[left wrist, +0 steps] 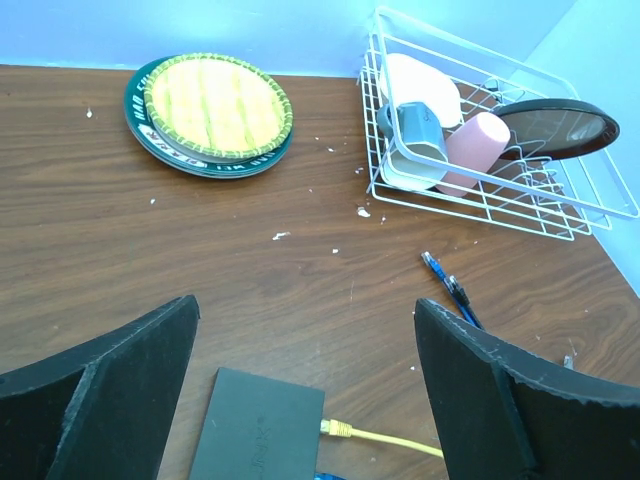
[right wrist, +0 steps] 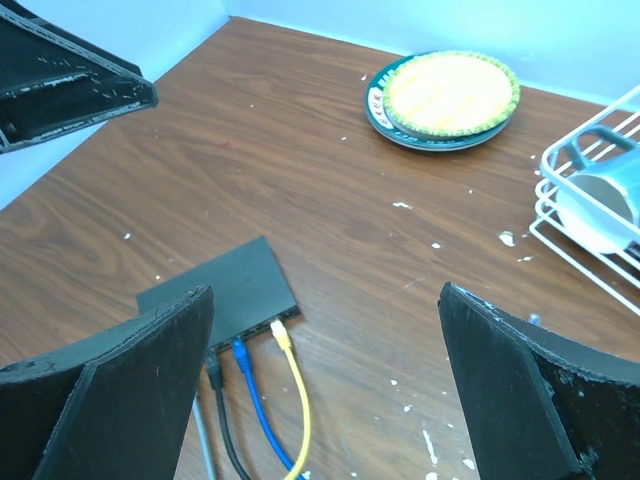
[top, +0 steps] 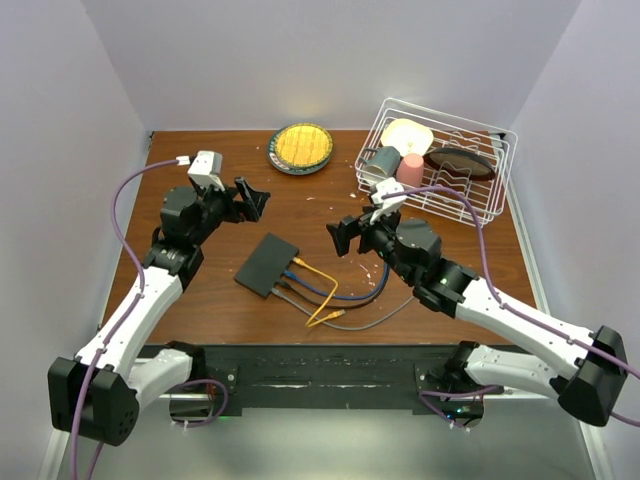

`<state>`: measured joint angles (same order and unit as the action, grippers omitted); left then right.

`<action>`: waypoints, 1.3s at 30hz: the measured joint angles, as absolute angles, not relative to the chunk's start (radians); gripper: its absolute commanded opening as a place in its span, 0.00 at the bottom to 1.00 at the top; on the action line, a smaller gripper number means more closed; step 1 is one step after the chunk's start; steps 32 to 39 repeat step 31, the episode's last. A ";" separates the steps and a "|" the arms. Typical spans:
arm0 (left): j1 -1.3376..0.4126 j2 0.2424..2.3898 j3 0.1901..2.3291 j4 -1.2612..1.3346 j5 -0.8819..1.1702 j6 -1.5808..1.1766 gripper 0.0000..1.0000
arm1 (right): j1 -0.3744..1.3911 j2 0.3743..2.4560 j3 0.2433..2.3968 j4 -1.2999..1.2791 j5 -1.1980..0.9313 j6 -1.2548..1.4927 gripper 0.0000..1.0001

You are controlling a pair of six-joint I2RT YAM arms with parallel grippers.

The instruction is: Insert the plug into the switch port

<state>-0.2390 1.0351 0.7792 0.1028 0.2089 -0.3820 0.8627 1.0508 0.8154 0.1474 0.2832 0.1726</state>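
**Top external view**
- Switch [top: 266,264] lies flat on the bench [top: 300,215], centre of frame. Its long axis runs upper right to lower left.
- Port row [top: 284,271] is on the long edge facing lower right, with several cables fanning out from it.
- Left end effector [top: 250,200] is above and left of the switch, over its closed back edge. Fingers spread, nothing between them.
- Right end effector [top: 340,236] is to the right of the switch, on the port side. It is also spread and empty.
- Both are near the switch and neither touches it. The right one looks better placed for any push along the port axis.

**Left wrist view**
- The switch [left wrist: 260,430] sits at the bottom centre, between and below the spread fingers [left wrist: 120,380].
- A yellow plug [left wrist: 338,429] is at the switch's right edge and appears seated.
- One blue and one black loose plug end [left wrist: 443,276] lie on the bench to the right, well apart from the switch.

**Right wrist view**
- The switch [right wrist: 225,290] is at lower left, just beside the left finger [right wrist: 130,390]. Its port edge faces lower right.
- The yellow plug [right wrist: 281,332] and a blue plug [right wrist: 238,348] sit side by side in the row, with a darker one to their left.
- Which plug the task means I cannot tell. If it is the yellow one, the insertion looks done. If a loose end remains to be plugged in, those lie right of the switch, on the right arm's side.
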 measured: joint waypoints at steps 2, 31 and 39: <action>-0.239 1.024 0.770 0.105 0.209 -0.382 0.97 | 0.863 1.023 0.799 0.148 0.287 0.158 0.99; -0.239 1.008 0.680 0.159 -0.148 -0.429 1.00 | 0.739 1.053 0.487 0.704 0.612 0.025 0.99; -0.239 1.008 0.680 0.159 -0.148 -0.429 1.00 | 0.739 1.053 0.487 0.704 0.612 0.025 0.99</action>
